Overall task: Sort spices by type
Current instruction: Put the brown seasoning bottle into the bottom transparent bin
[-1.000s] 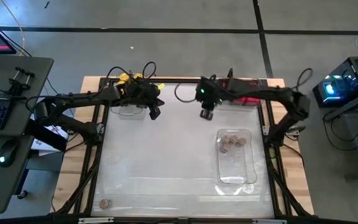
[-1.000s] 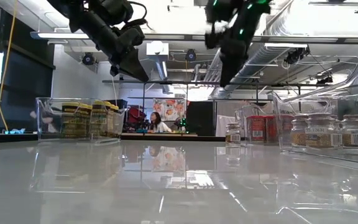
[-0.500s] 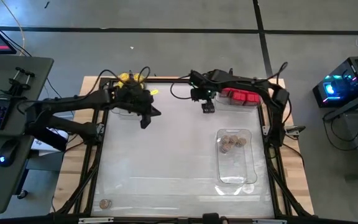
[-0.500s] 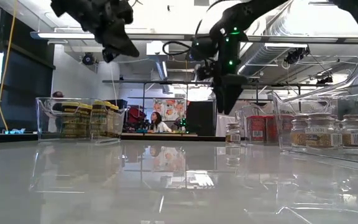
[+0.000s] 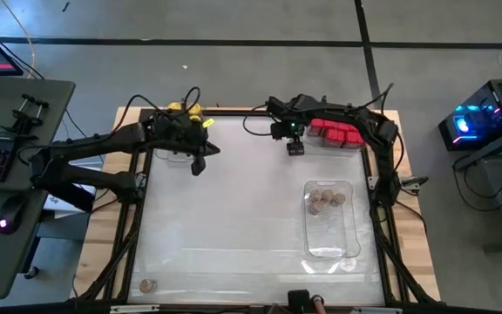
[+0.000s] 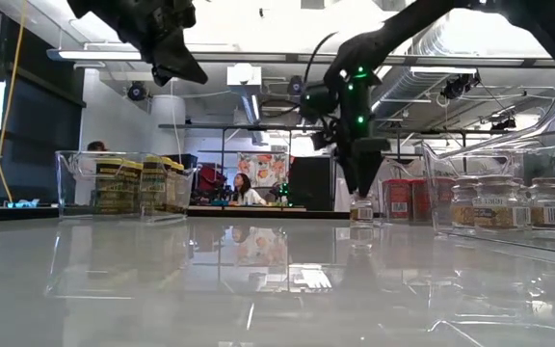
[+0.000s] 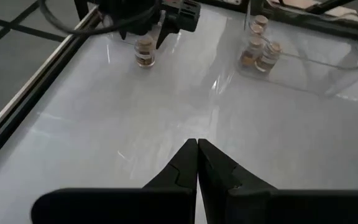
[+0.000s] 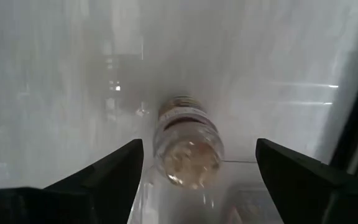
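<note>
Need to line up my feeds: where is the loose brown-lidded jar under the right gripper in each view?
High: hidden under the right gripper.
Low: loose jar below that gripper, left of the red boxes.
Left wrist: jar standing far off.
Right wrist: jar between the open fingers.
Shared landmark: right gripper.

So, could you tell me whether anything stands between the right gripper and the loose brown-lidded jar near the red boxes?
Nothing visible does. The right gripper hangs directly over the brown-lidded jar, its fingers spread wide to either side of the jar, with the clear bin of red boxes right beside it.
</note>
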Available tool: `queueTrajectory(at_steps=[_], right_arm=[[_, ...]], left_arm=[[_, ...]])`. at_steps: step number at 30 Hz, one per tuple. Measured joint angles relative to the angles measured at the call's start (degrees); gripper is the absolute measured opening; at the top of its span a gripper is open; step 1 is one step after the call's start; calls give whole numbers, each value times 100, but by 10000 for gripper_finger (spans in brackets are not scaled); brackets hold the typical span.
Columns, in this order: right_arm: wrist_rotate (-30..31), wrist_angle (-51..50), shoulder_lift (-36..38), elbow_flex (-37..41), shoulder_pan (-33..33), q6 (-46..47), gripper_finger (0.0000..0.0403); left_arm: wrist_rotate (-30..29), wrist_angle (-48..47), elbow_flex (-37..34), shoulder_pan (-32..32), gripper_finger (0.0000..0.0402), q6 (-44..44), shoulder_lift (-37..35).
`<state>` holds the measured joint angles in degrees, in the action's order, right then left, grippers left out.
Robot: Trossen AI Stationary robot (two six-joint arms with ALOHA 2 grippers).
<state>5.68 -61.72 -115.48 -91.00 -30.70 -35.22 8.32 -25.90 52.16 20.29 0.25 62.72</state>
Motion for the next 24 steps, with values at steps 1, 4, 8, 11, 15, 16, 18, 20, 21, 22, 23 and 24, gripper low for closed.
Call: queueTrajectory(at_steps=[1,4,8,11,15,16,18,20,21,22,23,24], right_arm=[[4,-6,-53,-2,4,-13,307],[7,-19,-189,0,4,-40,307],[27,-17,-242,0,4,-35,304],[39,-22,-242,0,6,-69,279],[199,-77,-242,0,9,-71,204],[171,-77,-235,0,13,-38,182],[135,-21,-155,-22,38,123,160],[-99,90,-42,-18,65,313,139],[-103,125,7,-5,89,367,139],[-192,167,76,9,109,436,139],[-283,231,193,13,113,521,139],[-317,324,339,10,126,627,139]], left_arm=[[2,-27,0,0,0,35,0],[4,-94,0,0,0,46,2],[2,-149,0,0,0,236,2],[2,-126,0,0,0,304,2],[2,-118,0,0,0,306,2],[3,-102,0,0,0,329,2],[2,-39,0,0,0,392,4],[-1,95,0,4,0,447,4],[-10,182,0,13,0,450,4],[-11,283,0,33,0,449,4],[-21,391,0,48,0,445,4],[-31,494,0,68,0,444,4]])
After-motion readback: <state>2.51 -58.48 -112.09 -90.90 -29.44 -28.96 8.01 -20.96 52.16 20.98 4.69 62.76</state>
